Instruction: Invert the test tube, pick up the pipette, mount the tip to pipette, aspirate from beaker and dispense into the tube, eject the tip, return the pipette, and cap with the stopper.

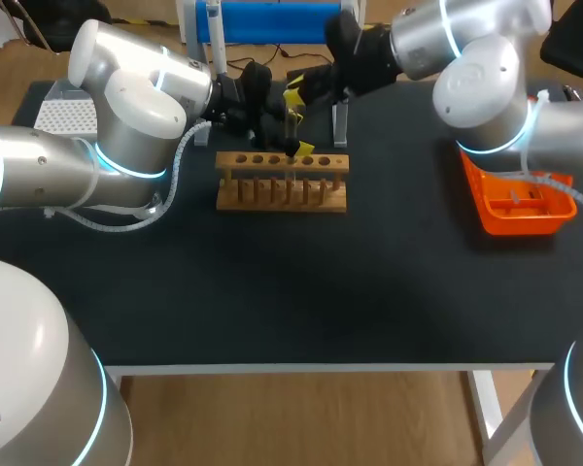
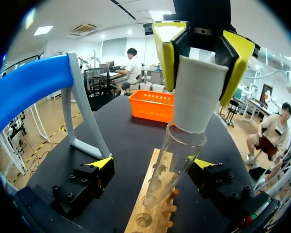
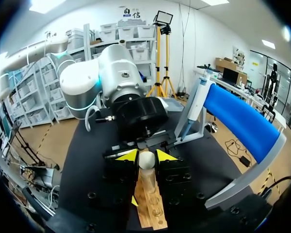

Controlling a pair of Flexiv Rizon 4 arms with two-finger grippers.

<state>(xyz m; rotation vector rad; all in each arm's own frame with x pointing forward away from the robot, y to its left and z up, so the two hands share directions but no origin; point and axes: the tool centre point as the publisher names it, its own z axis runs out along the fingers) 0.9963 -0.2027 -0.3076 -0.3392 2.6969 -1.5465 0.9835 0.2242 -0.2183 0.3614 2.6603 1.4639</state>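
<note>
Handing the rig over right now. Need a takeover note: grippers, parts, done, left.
Left gripper: open, with the clear glass test tube between its tips, standing in the wooden rack.
Right gripper: shut on the white stopper, at the tube's mouth; seating unclear.
Done: white pipette hangs on the blue stand.
Left: press stopper home, release, withdraw both arms.

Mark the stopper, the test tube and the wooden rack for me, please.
stopper [image 2: 199, 94]: left wrist view, middle of its white side.
test tube [image 2: 174, 167]: left wrist view, clear glass wall below the rim.
wooden rack [image 1: 224, 162]: head view, left end of its top bar.
</note>
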